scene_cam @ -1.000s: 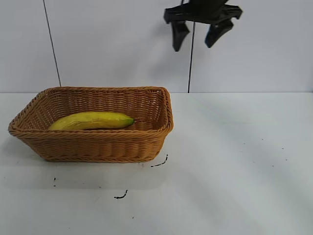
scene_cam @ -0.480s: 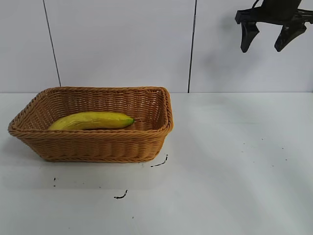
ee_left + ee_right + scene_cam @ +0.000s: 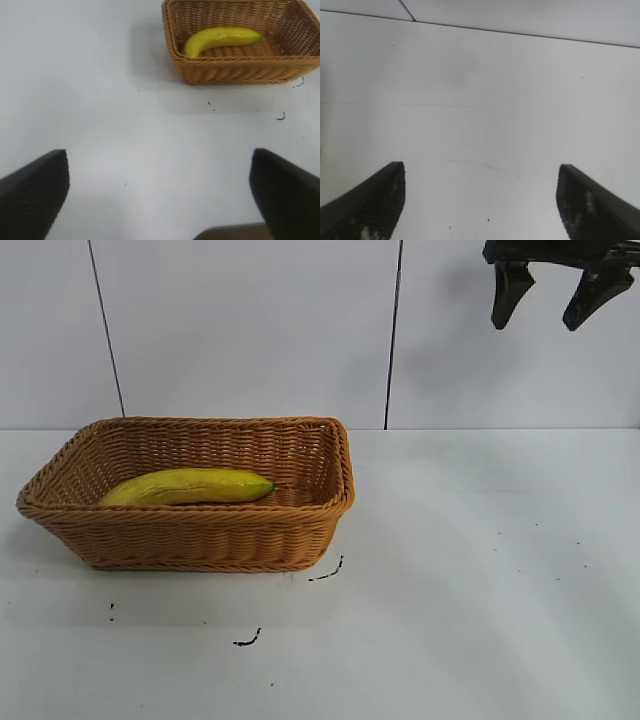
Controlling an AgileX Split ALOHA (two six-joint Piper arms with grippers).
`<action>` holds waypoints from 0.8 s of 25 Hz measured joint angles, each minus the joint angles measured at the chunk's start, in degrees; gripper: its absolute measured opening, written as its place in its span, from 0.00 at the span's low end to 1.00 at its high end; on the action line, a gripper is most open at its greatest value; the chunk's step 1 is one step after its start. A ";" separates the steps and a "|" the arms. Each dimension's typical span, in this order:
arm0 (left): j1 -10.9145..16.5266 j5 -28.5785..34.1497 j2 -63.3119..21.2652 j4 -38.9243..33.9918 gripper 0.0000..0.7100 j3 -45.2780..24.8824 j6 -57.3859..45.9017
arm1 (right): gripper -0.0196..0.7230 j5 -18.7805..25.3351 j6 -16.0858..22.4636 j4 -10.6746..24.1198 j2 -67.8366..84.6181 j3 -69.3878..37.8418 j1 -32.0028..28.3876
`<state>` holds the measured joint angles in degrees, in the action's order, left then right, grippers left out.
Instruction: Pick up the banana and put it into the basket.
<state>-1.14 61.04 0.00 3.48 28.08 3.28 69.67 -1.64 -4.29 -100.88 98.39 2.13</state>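
The yellow banana (image 3: 188,486) lies lengthwise inside the tan wicker basket (image 3: 190,535) at the table's left. Both also show in the left wrist view, the banana (image 3: 220,39) resting in the basket (image 3: 235,70). My right gripper (image 3: 546,308) hangs open and empty high at the upper right, far from the basket; in its own view (image 3: 480,200) only bare white table lies below it. My left gripper (image 3: 160,195) is open and empty over bare table, well away from the basket, and is out of the exterior view.
The white table (image 3: 480,570) carries small black marks (image 3: 325,573) just in front of the basket. A white panelled wall (image 3: 250,330) stands behind the table.
My right gripper has moved from above the basket's right end to the upper right and risen slightly, staying open. The banana and basket have not moved.
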 joint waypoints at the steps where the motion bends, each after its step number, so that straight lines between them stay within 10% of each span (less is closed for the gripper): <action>1: 0.00 0.00 0.00 0.00 0.98 0.00 0.00 | 0.83 0.00 0.00 0.05 3.25 -4.11 0.00; 14: 0.00 0.00 0.00 0.00 0.98 0.00 0.00 | 0.83 -0.14 -1.88 1.00 49.20 -46.46 0.00; 20: 0.00 0.00 0.00 0.00 0.98 0.00 0.00 | 0.83 -7.20 -1.94 1.20 69.47 -59.93 0.00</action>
<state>-1.14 61.04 0.00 3.48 28.08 3.28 62.47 -3.59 -3.09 -31.42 38.46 2.13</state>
